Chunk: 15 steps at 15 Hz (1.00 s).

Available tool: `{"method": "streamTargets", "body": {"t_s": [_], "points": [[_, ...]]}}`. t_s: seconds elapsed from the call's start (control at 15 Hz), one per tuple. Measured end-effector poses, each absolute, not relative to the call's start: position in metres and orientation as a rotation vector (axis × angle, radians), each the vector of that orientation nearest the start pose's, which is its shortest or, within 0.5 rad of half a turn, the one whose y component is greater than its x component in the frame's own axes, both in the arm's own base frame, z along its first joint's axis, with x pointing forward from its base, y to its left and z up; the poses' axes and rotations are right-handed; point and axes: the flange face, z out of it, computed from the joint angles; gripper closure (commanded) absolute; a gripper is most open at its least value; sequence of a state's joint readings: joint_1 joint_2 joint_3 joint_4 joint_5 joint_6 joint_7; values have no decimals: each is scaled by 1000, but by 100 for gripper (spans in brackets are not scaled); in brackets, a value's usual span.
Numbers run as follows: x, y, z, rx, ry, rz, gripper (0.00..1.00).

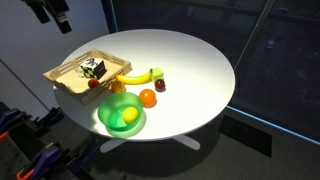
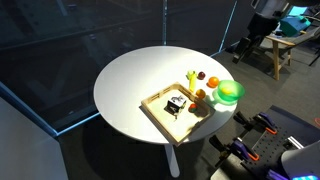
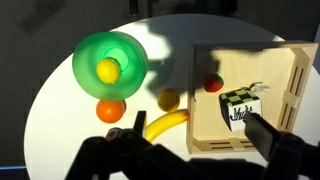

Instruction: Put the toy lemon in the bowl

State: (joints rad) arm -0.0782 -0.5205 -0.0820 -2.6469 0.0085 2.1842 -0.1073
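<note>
- The round white tabletop (image 1: pixel 190 60) filled the middle of both exterior views and carried everything else.
- The wooden tray (image 3: pixel 270 65) sat at the right of the wrist view. It held a small black-and-white box (image 3: pixel 240 105) and a red piece (image 3: pixel 213 83) near its left wall.
- The green bowl (image 3: pixel 85 50) stood at the upper left of the wrist view, on the tabletop and apart from the tray. In an exterior view (image 1: pixel 105 118) it sat near the tabletop's front edge.
- The gripper (image 3: pixel 200 150) showed as dark shapes along the bottom of the wrist view. Its fingers were spread wide with nothing between them, well above the tabletop.
- The banana (image 3: pixel 165 124) lay just left of the tray, at lower centre.
- The orange ball (image 3: pixel 110 110) sat just below the bowl.
- The lemon (image 3: pixel 107 70) lay inside the bowl, near its middle, and also showed there in an exterior view (image 1: pixel 128 116).
- A golden-orange fruit (image 3: pixel 169 99) sat between the banana and the bowl.
</note>
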Motion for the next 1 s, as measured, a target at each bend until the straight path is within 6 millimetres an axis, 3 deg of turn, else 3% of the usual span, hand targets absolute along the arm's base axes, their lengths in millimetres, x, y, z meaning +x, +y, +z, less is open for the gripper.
{"method": "streamTargets", "body": {"t_s": [0.53, 1.0], "points": [[354, -48, 447, -3099, 59, -103, 0], [336, -36, 462, -3078, 21, -34, 0]]}}
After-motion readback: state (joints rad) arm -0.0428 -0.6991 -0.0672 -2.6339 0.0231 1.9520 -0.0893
